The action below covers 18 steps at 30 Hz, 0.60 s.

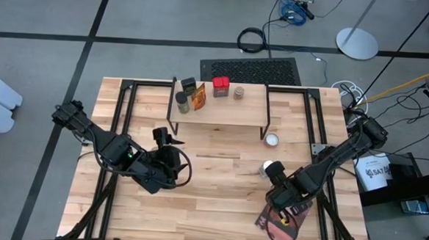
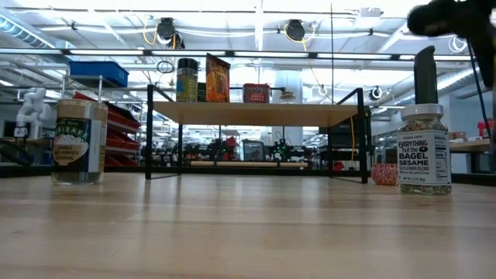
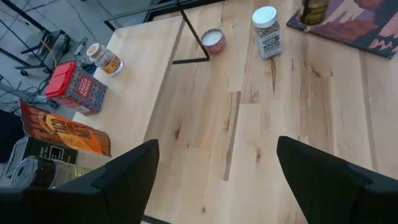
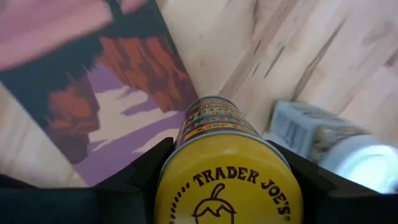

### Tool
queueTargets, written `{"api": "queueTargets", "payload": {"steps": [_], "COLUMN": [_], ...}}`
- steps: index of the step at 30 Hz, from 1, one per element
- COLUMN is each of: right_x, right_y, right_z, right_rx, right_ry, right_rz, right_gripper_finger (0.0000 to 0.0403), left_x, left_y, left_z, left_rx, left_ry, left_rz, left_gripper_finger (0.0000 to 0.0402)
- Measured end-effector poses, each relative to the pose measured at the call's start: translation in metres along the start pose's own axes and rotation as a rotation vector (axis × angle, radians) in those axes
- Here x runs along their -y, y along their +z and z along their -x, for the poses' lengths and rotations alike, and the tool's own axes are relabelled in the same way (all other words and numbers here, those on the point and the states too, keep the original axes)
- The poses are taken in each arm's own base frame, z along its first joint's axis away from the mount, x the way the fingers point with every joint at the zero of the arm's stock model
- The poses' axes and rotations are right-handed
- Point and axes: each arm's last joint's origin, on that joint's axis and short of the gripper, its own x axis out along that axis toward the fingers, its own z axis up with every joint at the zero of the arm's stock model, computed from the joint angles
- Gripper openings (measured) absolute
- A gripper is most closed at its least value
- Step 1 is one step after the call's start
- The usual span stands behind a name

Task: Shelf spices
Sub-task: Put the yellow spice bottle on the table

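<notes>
The shelf [image 1: 222,113] stands at the table's far middle with several spices on its plank, among them a red tin [image 1: 221,86] and an orange packet [image 1: 199,97]. A white-lidded sesame jar [image 1: 271,168] and a small round tin [image 1: 271,140] stand on the table to the right of the shelf's near side. My right gripper [image 1: 282,204] points down over the book's far end, shut on a yellow-lidded jar [image 4: 227,186]. My left gripper [image 1: 165,138] hovers open left of centre, with nothing between its fingers [image 3: 124,180]. My right gripper pinches the yellow lid's rim [image 4: 165,180] between its two fingers, one on each side. They come from above, pointing down. The jar hangs upright below them over the book's far end [image 4: 124,118]. Whether its base rests on the book, I cannot tell.
The purple picture book [image 1: 286,225] lies at the near right corner of the table. A tan-lidded jar [image 2: 77,139] stands near the table's front, left in the low view. The sesame jar [image 4: 323,140] is close beside my right gripper. Bare planks lie between the two arms.
</notes>
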Motion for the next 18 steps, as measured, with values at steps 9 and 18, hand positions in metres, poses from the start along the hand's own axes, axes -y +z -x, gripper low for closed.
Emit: {"api": "queueTargets", "payload": {"steps": [9, 18], "right_x": [0.016, 0.043], "right_y": [-0.006, -0.012], "right_z": [-0.036, -0.025], "right_rx": [0.008, 0.068], "right_ry": [-0.007, -0.015], "right_rz": [-0.019, -0.030], "right_gripper_finger": [0.0210, 0.0210], "left_x": [0.001, 0.001], "left_y": [0.001, 0.001], "left_z": [0.000, 0.000], "left_rx": [0.010, 0.010], "left_ry": [-0.006, -0.005], "left_rz": [0.007, -0.017], "left_gripper_finger": [0.0337, 0.0337]}}
